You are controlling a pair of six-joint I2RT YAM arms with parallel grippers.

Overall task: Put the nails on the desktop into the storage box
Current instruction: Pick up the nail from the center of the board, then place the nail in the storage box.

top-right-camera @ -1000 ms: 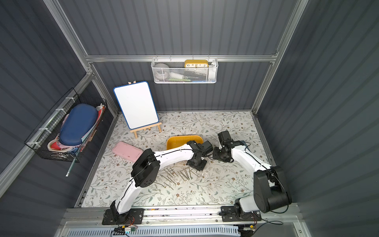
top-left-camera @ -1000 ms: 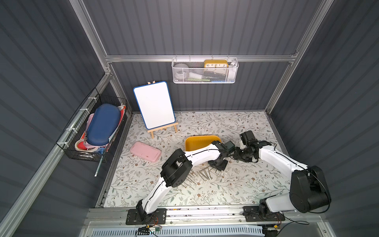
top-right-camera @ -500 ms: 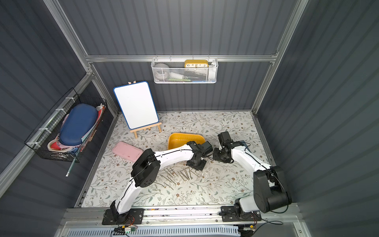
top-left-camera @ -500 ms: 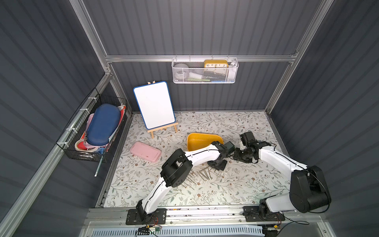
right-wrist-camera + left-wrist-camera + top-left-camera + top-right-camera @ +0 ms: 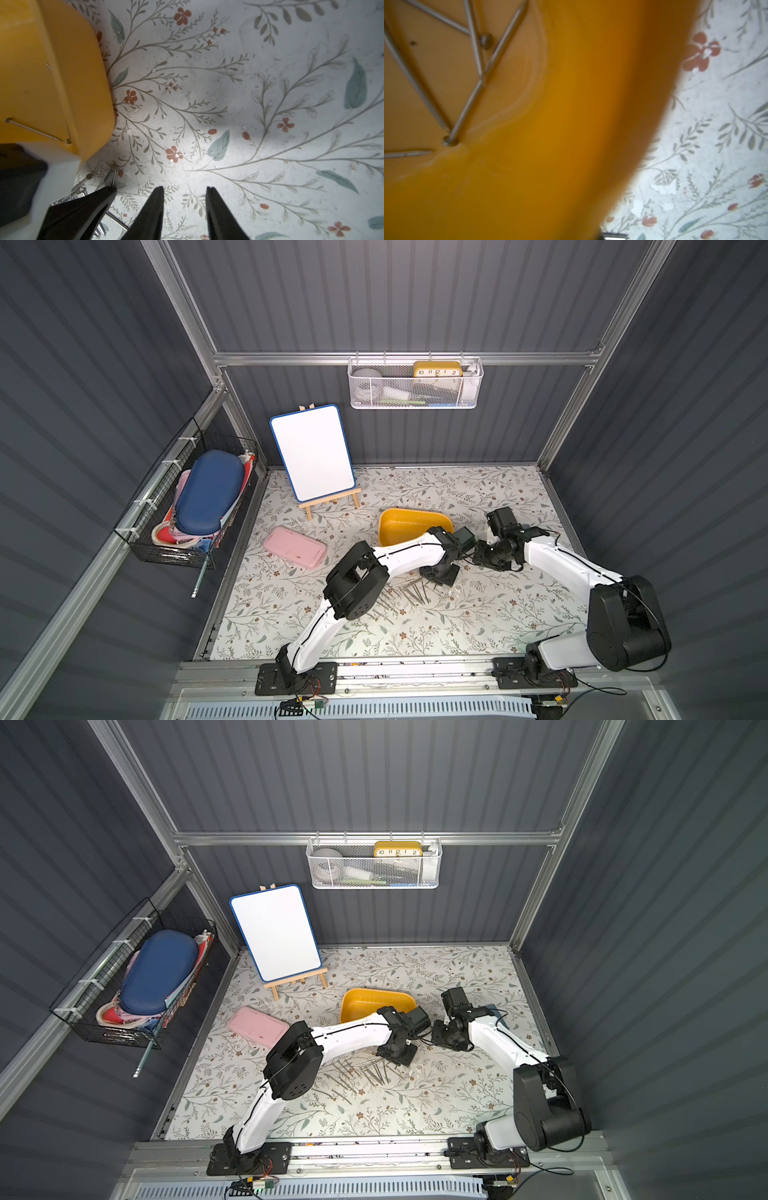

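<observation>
Colours we see
We find a mustard-yellow storage box (image 5: 405, 526), dull grey nails (image 5: 409, 593), a pink case (image 5: 295, 547), and an off-white desktop (image 5: 478, 614) printed with grey-green branches and reddish-brown flowers.

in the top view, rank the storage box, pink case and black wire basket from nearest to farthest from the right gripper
1. storage box, just left of the right gripper
2. pink case, farther left, lying flat
3. black wire basket, hung at the far left
</observation>
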